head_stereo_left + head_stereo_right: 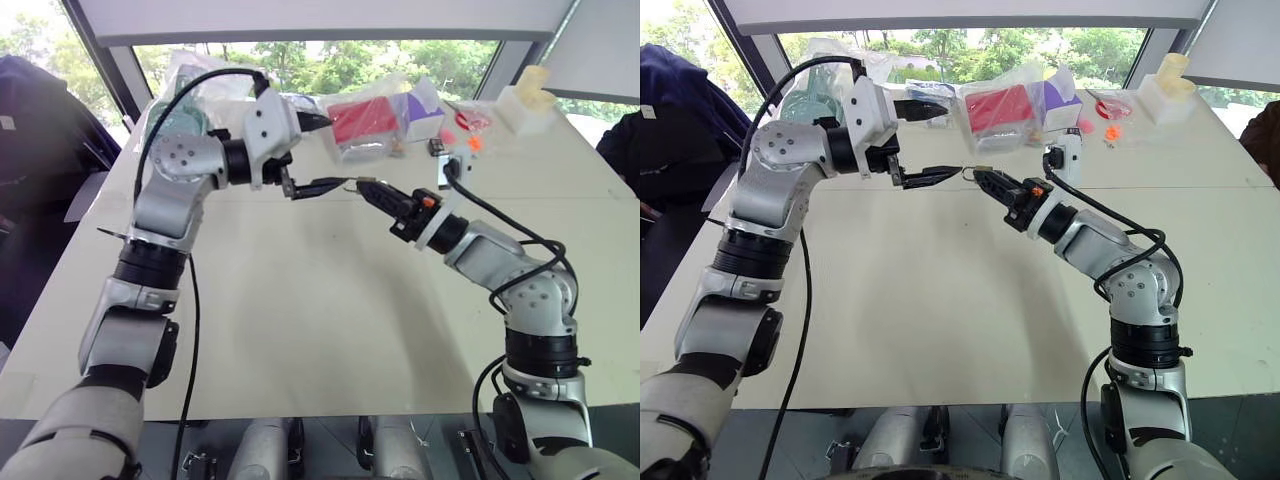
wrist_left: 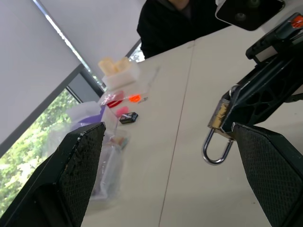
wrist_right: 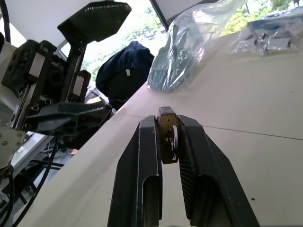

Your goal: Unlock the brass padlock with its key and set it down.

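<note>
We see both arms raised over the pale table (image 1: 300, 300), their hands meeting in the air above its far half. Our right hand (image 3: 166, 142) has its two black fingers pinched narrow around the brass padlock (image 3: 167, 135), gripping the small yellow body between the fingertips. From the left wrist camera the brass padlock (image 2: 218, 118) shows its dull brass side at the tip of the right hand's fingers, with the thin silvery shackle (image 2: 215, 152) looping out from it; the loop looks closed, though we cannot tell whether it is locked. The padlock is held clear of the table, not resting on it.

Our left hand (image 1: 307, 155) stands wide, one finger pointing toward the bags at the far edge and the other reaching toward the padlock. Its fingers (image 2: 75, 175) are spread far apart and hold nothing. The lower finger's tip lies just beside the padlock in the head views; we cannot tell whether they touch.

Along the far edge of the table lie clear plastic bags, one holding a red box (image 1: 362, 120), and a cream block (image 1: 527, 100) sits near the far right corner. A person in dark clothing (image 2: 180, 19) is beyond the table's right side.
</note>
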